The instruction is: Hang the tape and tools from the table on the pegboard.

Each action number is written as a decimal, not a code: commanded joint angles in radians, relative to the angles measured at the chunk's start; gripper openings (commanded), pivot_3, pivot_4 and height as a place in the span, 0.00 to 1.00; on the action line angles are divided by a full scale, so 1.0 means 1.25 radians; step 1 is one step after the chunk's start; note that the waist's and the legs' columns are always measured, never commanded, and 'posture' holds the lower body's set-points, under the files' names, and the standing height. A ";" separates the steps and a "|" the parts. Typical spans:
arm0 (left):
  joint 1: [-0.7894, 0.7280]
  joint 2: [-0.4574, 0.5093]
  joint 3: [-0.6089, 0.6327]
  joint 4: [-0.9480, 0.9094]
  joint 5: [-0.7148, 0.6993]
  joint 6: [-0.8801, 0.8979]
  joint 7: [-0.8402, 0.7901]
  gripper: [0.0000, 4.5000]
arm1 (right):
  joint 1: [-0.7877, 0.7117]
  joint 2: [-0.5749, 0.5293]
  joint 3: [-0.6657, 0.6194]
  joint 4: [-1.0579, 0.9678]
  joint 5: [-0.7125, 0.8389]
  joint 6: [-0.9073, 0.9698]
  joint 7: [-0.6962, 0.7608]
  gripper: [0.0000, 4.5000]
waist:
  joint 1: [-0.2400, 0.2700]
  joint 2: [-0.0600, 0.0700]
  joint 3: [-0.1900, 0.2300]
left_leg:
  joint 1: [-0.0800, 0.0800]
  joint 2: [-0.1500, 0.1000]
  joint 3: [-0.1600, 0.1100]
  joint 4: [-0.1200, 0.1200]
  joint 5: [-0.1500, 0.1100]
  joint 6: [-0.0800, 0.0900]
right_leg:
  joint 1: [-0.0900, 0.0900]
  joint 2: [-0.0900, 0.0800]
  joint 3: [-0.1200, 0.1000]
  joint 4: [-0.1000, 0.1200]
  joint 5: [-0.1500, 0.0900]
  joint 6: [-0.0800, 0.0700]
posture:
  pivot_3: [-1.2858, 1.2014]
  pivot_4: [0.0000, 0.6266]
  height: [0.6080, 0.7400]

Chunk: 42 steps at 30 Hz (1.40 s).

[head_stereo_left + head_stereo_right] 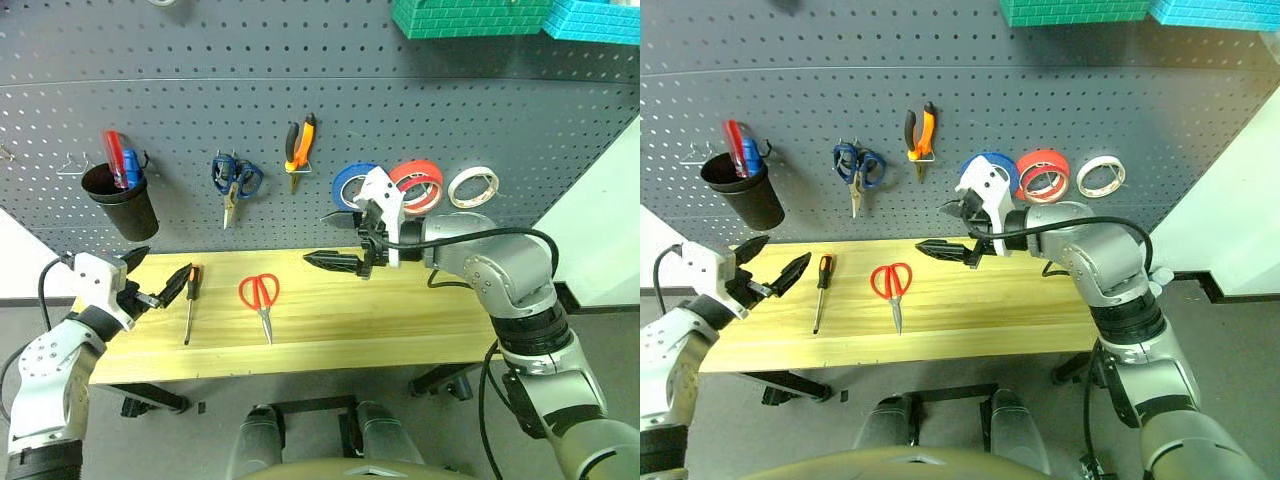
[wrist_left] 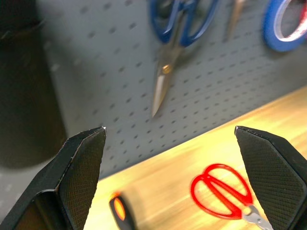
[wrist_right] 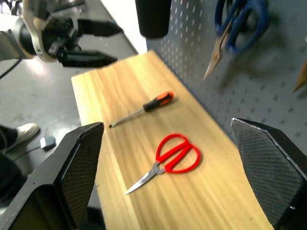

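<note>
Red-handled scissors (image 1: 260, 296) and screwdriver (image 1: 190, 300) lie on the table (image 1: 400, 325); you see red tape (image 1: 417, 184) and pliers (image 1: 299, 145) hooked on the pegboard (image 1: 180, 110). Left wrist view: left gripper (image 2: 172, 158) spread, probably lining up a pick. Right wrist view: right gripper (image 3: 168, 163) spread, empty

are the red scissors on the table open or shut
Shut: the red scissors lie flat on the table, blades together in one point, handle loops touching.
</note>
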 commanded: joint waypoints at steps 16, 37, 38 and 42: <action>-0.071 -0.240 -0.271 -0.087 0.260 0.354 0.398 1.00 | 0.111 -0.154 -0.032 0.153 -0.066 -0.424 0.329 0.99 | 0.035 0.003 0.024 | -0.003 -0.001 -0.001 -0.002 0.001 0.002 | 0.000 0.000 0.000 -0.007 -0.002 0.003 | 0.60 0.32 1.00; -0.301 -0.420 -0.287 0.018 0.276 0.786 0.533 1.00 | 0.030 -0.158 0.017 0.369 -0.244 -0.595 0.411 0.99 | 0.038 0.001 0.039 | -0.004 -0.002 -0.002 -0.001 0.001 0.003 | 0.000 0.001 0.000 -0.007 -0.001 0.003 | 0.57 0.31 1.00; -0.301 -0.421 -0.287 0.020 0.278 0.799 0.538 1.00 | 0.026 -0.153 0.013 0.373 -0.242 -0.592 0.409 0.99 | 0.038 0.001 0.039 | -0.004 -0.002 -0.002 -0.001 0.001 0.003 | 0.000 0.001 0.000 -0.007 -0.001 0.003 | 0.57 0.31 1.00; -0.311 -0.424 -0.271 0.035 0.284 0.830 0.557 1.00 | 0.021 -0.145 0.013 0.390 -0.261 -0.620 0.401 0.99 | 0.029 0.001 0.040 | -0.004 -0.002 -0.002 -0.001 0.001 0.003 | 0.000 0.001 0.000 -0.006 -0.001 0.003 | 0.57 0.31 1.00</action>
